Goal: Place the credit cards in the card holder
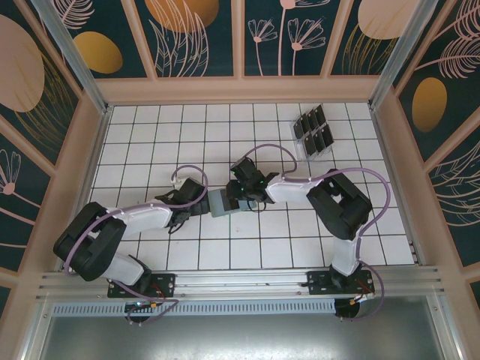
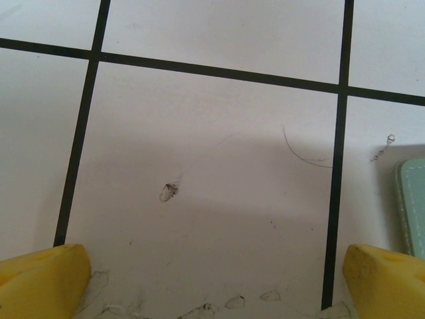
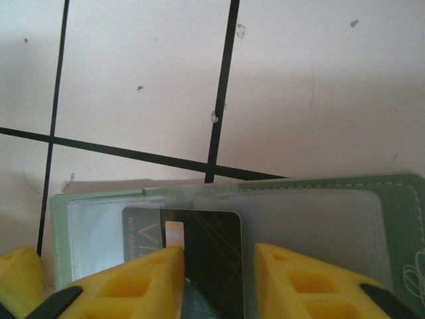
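So from the top camera, the card holder (image 1: 219, 202) lies open mid-table, right gripper (image 1: 247, 196) at its 3 o'clock edge, left gripper (image 1: 182, 214) at 9, spare credit cards (image 1: 313, 129) racked at 1 o'clock. Left wrist: yellow fingers (image 2: 40, 282) spread wide, gripping nothing. Right wrist: fingers (image 3: 143, 282) parted above a dark card (image 3: 206, 249) in the holder's clear pocket (image 3: 312, 229).

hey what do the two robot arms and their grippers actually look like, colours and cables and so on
Both arms have white link segments joined by bulky black joint housings, on black bases bolted to an aluminium rail. A thin lavender cable loops along each arm. The left gripper and right gripper look black from above. In the wrist views the fingers are bright yellow plastic, the right ones with moulded rectangular recesses.
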